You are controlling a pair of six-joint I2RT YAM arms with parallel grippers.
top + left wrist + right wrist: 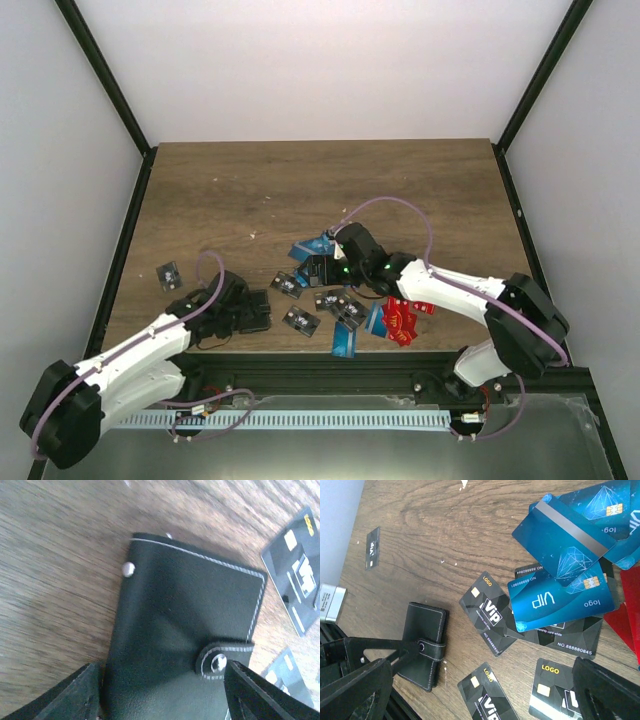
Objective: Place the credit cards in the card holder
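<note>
Flat on the worktop (pixel 300 190), toward its near edge: card holder (pixel 190 600), folded shut, clasp tab (pixel 217 660) snapped across one side, pale stitching along the rim.

Astride the card holder: left pincer (pixel 161 680), set wide, one dark finger close at each of two opposite sides. Cannot tell whether already pressing the leather or just short of it.

To the right of the card holder, scattered credit cards (pixel 345 310), all loose on the worktop:
- nearest the card holder, black cards (pixel 490 612), face up, VIP print showing
- beyond those, blue cards (pixel 560 600) fanned over one another and partly covering a black one
- farthest from the card holder, red cards (pixel 629 615), cut off by the edge of the right wrist view

To the left of the card holder and slightly farther back: lone black card (pixel 169 275), well apart from the rest.

Right of the card holder, over the black and blue cards: right pincer (pixel 482 680), spread fully wide, holding nothing.
</note>
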